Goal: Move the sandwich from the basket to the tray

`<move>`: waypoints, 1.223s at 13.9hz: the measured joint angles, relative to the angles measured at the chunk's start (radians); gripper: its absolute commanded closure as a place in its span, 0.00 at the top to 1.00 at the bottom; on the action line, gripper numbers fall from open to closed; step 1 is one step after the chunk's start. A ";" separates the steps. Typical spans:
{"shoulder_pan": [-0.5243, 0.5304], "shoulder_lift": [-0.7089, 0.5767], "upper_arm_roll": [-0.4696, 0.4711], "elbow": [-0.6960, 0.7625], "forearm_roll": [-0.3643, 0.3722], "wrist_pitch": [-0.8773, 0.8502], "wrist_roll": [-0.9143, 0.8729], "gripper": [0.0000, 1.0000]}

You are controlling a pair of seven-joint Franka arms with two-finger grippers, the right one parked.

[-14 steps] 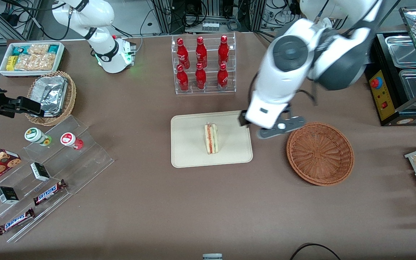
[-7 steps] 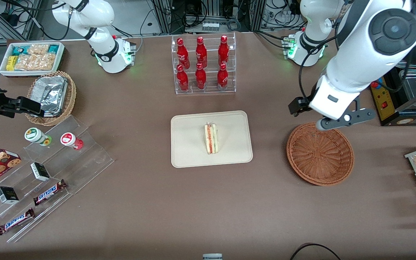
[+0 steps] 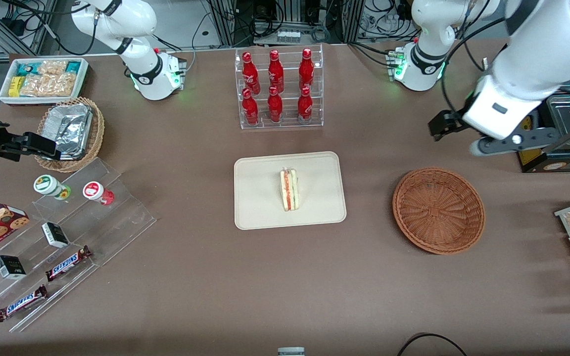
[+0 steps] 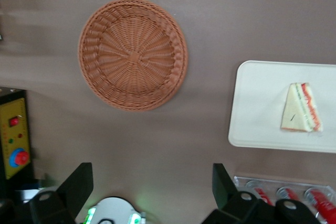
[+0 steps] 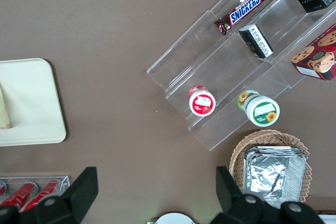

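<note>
Brown table (image 3: 285, 277) carries everything. Tray (image 3: 260, 207) at table centre, nearer front camera than bottle rack (image 3: 280, 89). Basket (image 3: 438, 210) beside tray, toward working arm's end of table, well apart from it, nothing inside. Gripper (image 4: 152, 190) up in air above bare table, farther from front camera than basket, fingers spread wide, holding nothing. Sandwich (image 3: 289, 189) lies on tray near its middle, filling edge with red and green stripe showing, not touching rim.
</note>
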 measured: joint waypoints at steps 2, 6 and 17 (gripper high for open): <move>-0.039 -0.026 0.110 -0.008 -0.039 -0.017 0.094 1.00; -0.088 -0.081 0.272 -0.066 -0.049 -0.024 0.284 1.00; -0.094 -0.094 0.397 -0.089 -0.009 -0.015 0.446 1.00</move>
